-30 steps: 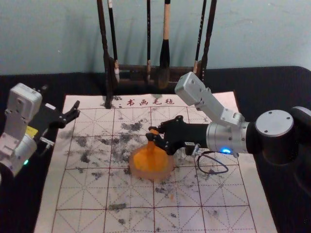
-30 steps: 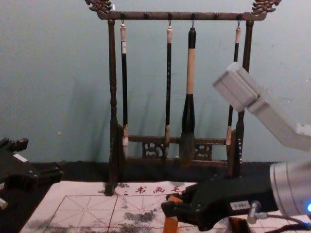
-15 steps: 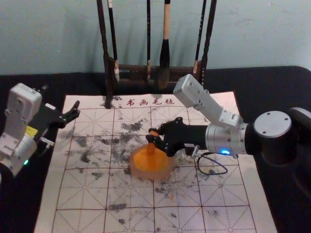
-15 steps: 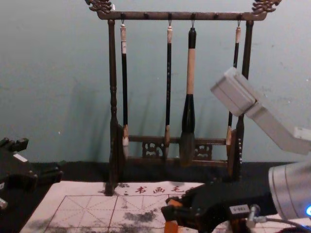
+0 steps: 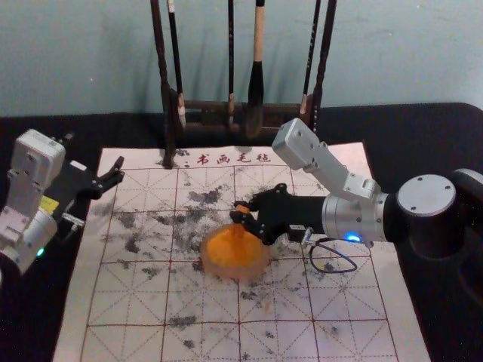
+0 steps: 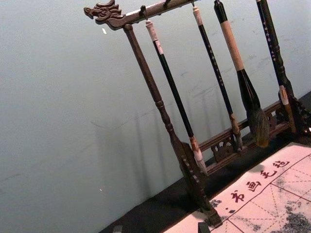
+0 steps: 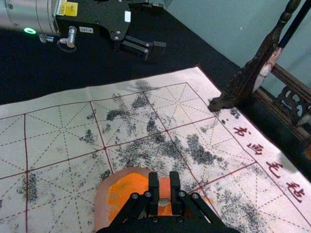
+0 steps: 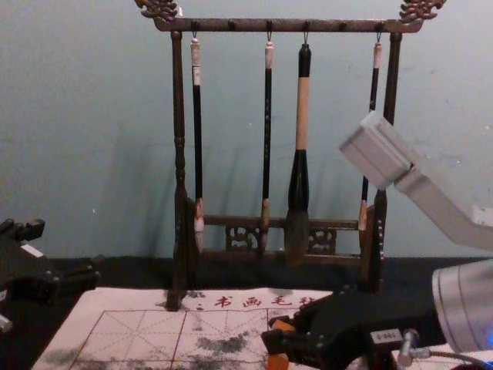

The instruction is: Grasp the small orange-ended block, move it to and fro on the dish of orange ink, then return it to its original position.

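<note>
**Right tool [image 5: 238,215] holding block [image 7: 164,187] at the ink dish [image 5: 232,274]**

Obs. 1: Block gripped by its upper part, roughly upright, presumably so the lower end can meet the orange ink [image 5: 226,250] while the fingers keep clear of it. Whether it presses on the dish floor: cannot tell.

Obs. 2: Dish sits on the mat [image 5: 132,302], within reach of the arm coming in from the right; the low, level reach probably suits short to-and-fro strokes.

Obs. 3: Block lies between the right tool's fingertips, which are closed in to its width, one either side; it is over the far part of the dish.

Obs. 4: Left tool [image 5: 120,170] idle at the mat's left edge, fingers spread, nothing held.
</note>
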